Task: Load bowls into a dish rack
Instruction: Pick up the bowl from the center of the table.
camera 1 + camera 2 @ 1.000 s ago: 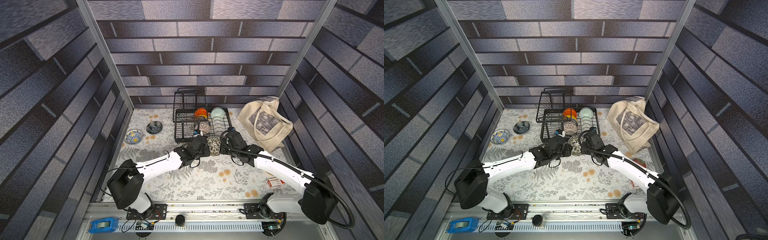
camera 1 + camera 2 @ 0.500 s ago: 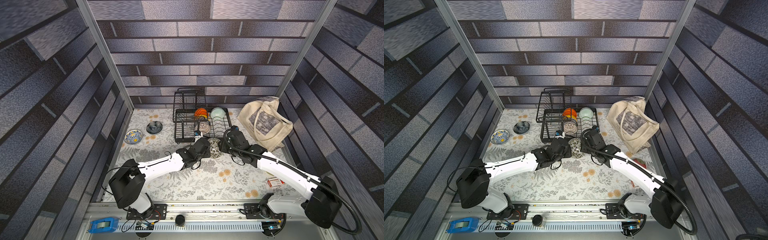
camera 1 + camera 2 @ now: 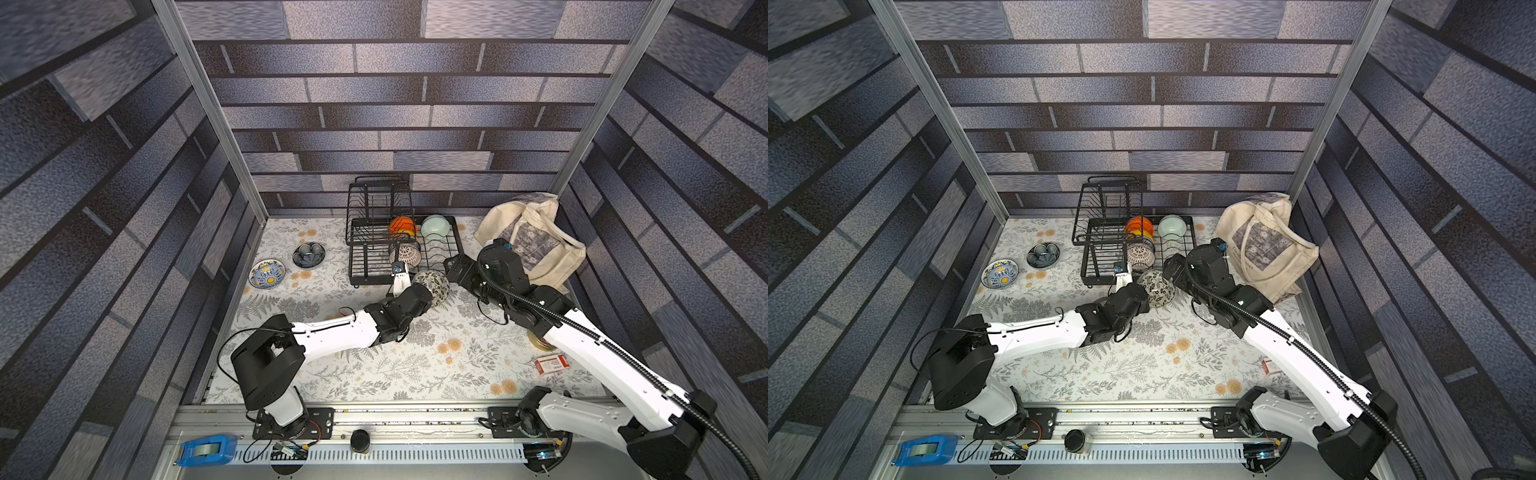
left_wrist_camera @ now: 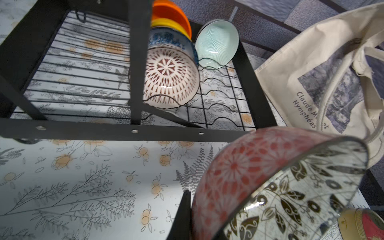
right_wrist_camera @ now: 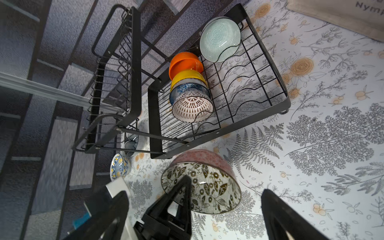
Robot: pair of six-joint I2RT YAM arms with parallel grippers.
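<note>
In both top views the dish rack (image 3: pixel 368 259) stands at the back of the worktop (image 3: pixel 415 374), with a tote bag (image 3: pixel 536 245) beside it on the right arm's side. The leaf-patterned bowl (image 3: pixel 435 283) is outside the rack, just in front of its near edge and tipped on its side. The left end effector (image 3: pixel 422 291) is clamped on that bowl's rim. The right end effector (image 3: pixel 452 269) sits just beside the bowl, jaws spread wide and holding nothing. An orange bowl (image 3: pixel 401 224), a lattice bowl (image 3: pixel 406 253) and a pale green bowl (image 3: pixel 434 226) stand on edge in the rack's lower tier. Well apart, on the left arm's side, a dark blue-grey bowl (image 3: pixel 308 254) and a blue-and-yellow bowl (image 3: pixel 267 273) lie on the worktop.

The left wrist view shows the leaf-patterned bowl (image 4: pixel 259 166) close up. Its outside is pinkish-red, and one finger (image 4: pixel 184 207) lies against its outer wall. Beyond the rack's front bar, a yellow bowl (image 4: pixel 166 22) and a blue-and-white bowl (image 4: pixel 166 39) nest between the orange and lattice ones.

The right wrist view shows the right end effector's fingers (image 5: pixel 280 214) far apart. The leaf-patterned bowl (image 5: pixel 212 193) lies between them, clear of both. Whether it touches the worktop, I cannot tell.
</note>
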